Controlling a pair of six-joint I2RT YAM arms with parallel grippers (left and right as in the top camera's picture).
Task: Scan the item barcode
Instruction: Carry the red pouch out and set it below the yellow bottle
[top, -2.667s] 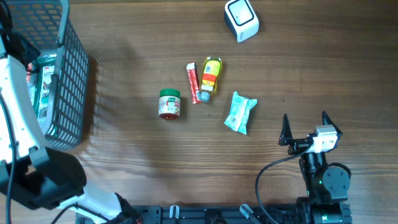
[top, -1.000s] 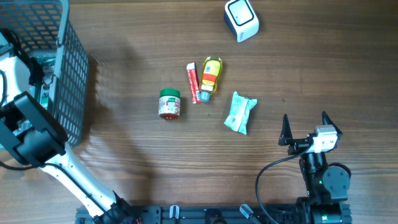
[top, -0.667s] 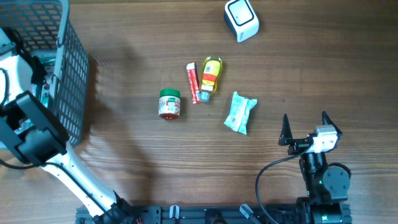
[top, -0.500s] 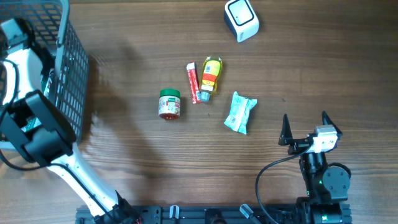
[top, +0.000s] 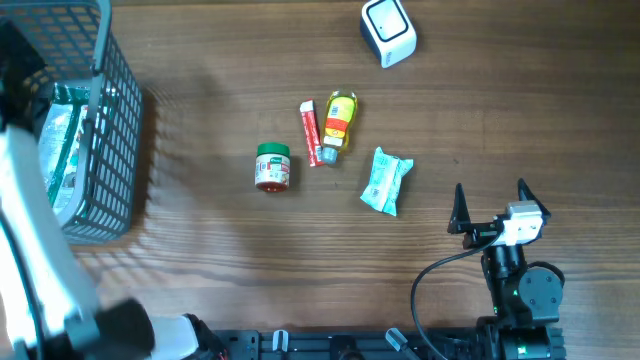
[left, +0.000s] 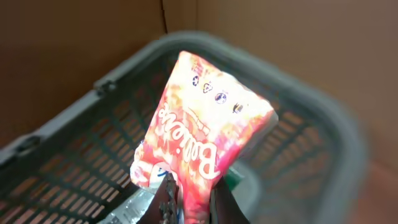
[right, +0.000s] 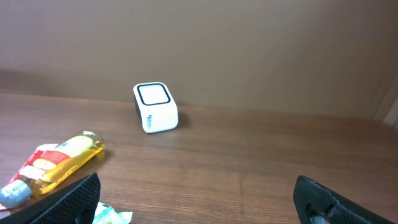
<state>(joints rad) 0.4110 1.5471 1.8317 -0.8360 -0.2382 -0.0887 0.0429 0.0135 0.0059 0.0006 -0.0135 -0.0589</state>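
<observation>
Over at the far left, the left jaws are pinched tight on the lower edge of one red snack packet (left: 202, 130), holding it up above the one grey mesh basket (left: 311, 118). More pale green and white wrapping (top: 58, 150) lies inside the basket; I can't count how many pieces. Out on the wooden worktop (top: 230, 260) I count four loose items, close together: one green-lidded jar (top: 272, 167), one red tube (top: 311, 133), one yellow bottle (top: 340, 120) just beside the tube, and one pale green packet (top: 386, 181). One white scanner (top: 388, 32) sits at the far edge. The right jaws stand spread wide and empty, near the front edge.
</observation>
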